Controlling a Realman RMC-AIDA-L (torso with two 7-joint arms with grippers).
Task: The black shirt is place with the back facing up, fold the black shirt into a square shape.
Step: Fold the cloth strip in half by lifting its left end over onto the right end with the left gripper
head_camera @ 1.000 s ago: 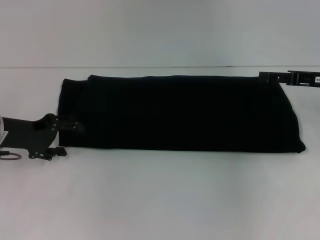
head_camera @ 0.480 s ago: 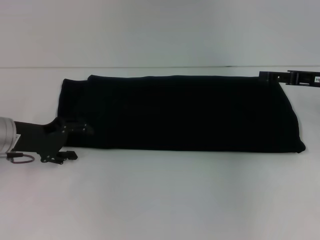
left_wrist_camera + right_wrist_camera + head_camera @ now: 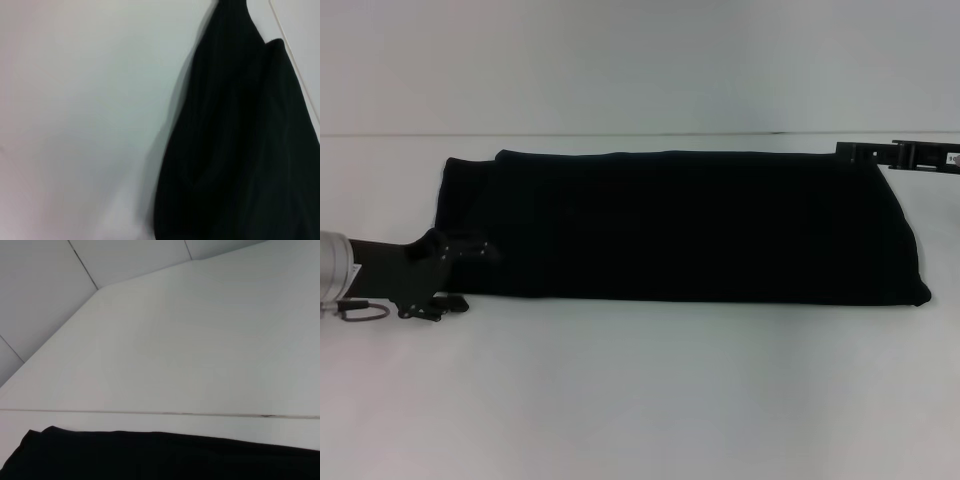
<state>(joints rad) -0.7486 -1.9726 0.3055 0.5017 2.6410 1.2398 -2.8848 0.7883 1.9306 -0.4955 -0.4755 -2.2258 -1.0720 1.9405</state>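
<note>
The left gripper (image 3: 470, 250) reaches in from the left edge of the head view, low over the table (image 3: 640, 400), its tip lying against the near-left corner of the black shirt (image 3: 680, 225). Black fingers merge with black cloth there, but they are apart, not clamped on fabric. The left wrist view shows only the shirt (image 3: 240, 150) lying with soft folds on the white surface.

The right gripper (image 3: 865, 153) sits at the shirt's far-right corner, level with its far edge; its finger state cannot be told.

The shirt lies as a long band folded lengthwise across the middle of the table, plain black side up, stretching from one gripper to the other.
</note>
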